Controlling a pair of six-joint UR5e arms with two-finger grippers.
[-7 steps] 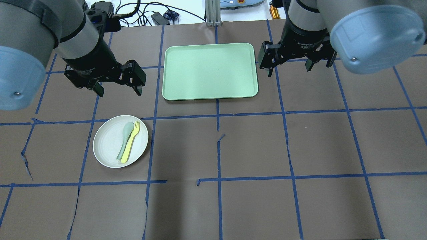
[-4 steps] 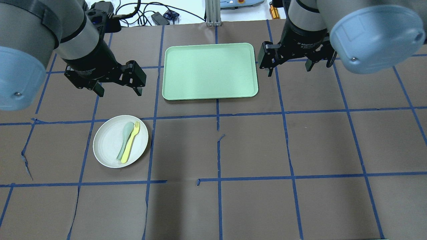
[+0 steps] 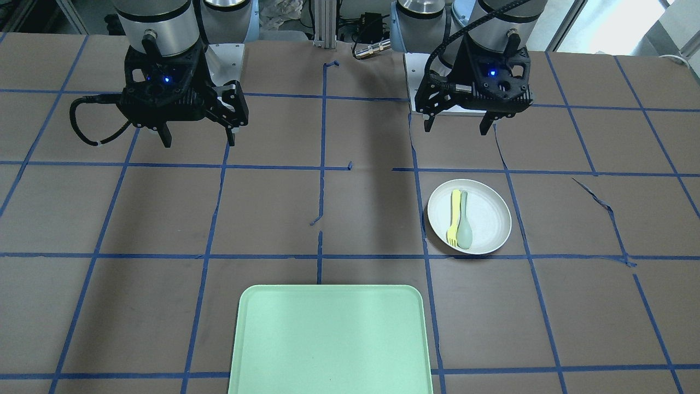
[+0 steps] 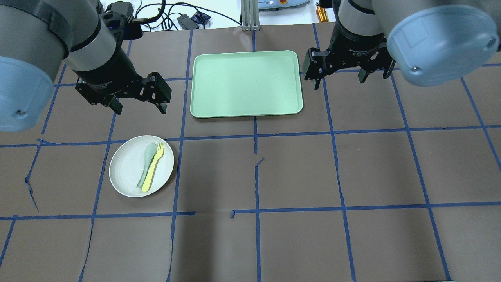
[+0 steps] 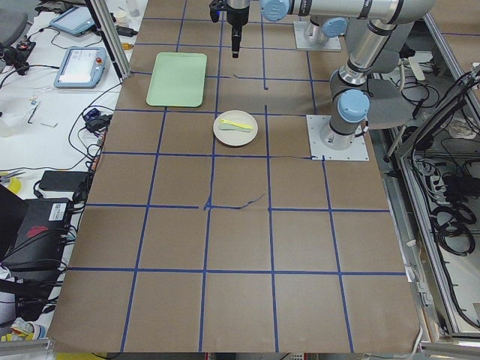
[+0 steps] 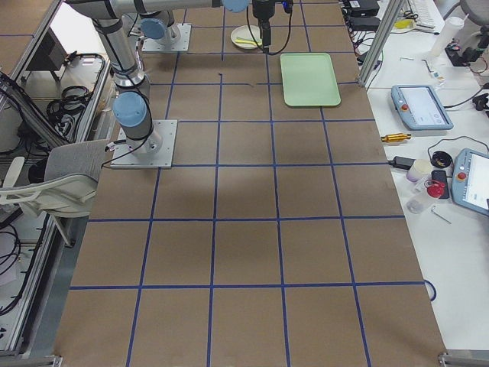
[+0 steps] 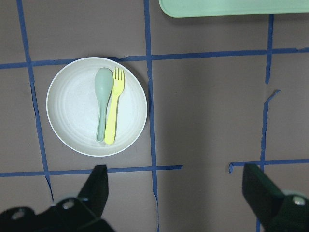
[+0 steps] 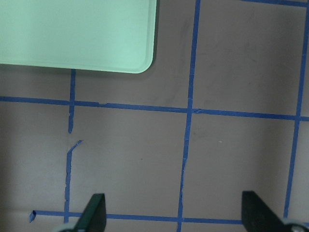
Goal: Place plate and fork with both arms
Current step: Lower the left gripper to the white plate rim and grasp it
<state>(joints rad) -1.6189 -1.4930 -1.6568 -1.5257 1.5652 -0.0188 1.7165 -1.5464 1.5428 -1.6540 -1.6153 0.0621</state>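
- Overhead exterior: the fork (image 4: 153,168) and spoon (image 4: 146,161) are lying side by side on the plate (image 4: 124,169).
- The left gripper (image 4: 139,108) is hovering spread, empty — the right gripper (image 4: 339,83) likewise, beside the tray (image 4: 246,84).

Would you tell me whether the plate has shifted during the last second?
No; the plate remains just below the same blue tape line.

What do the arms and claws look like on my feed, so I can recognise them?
The left arm and right arm are grey metal tubes with rounded light-blue joint caps. The left claw and right claw are black, two-fingered, each with a small blue light. A black cable loops off the right claw.
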